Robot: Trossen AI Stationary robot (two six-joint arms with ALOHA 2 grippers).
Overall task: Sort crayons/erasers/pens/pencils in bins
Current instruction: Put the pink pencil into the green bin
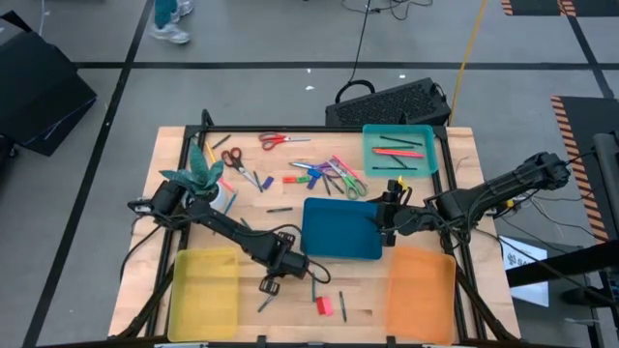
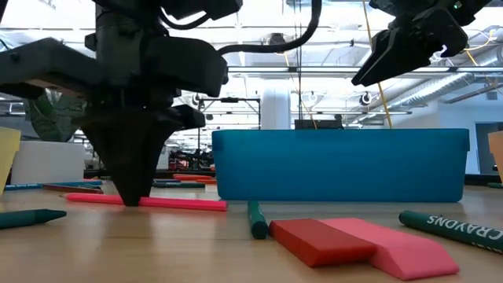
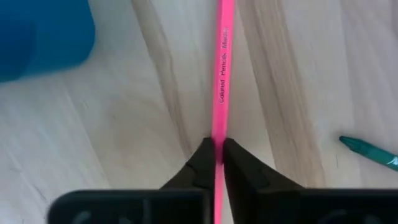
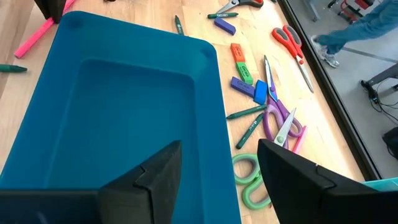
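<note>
**Bench surface and contents**

The wooden bench carries four bins: yellow, dark blue, orange and teal. Scissors, crayons, a pink pencil and several erasers lie loose between them.

A pale, smooth wooden table with visible grain is seen beneath a matt pink coloured pencil, a smooth opaque blue plastic bin, matt rubbery red and pink erasers, and paper-wrapped crayons.
</note>
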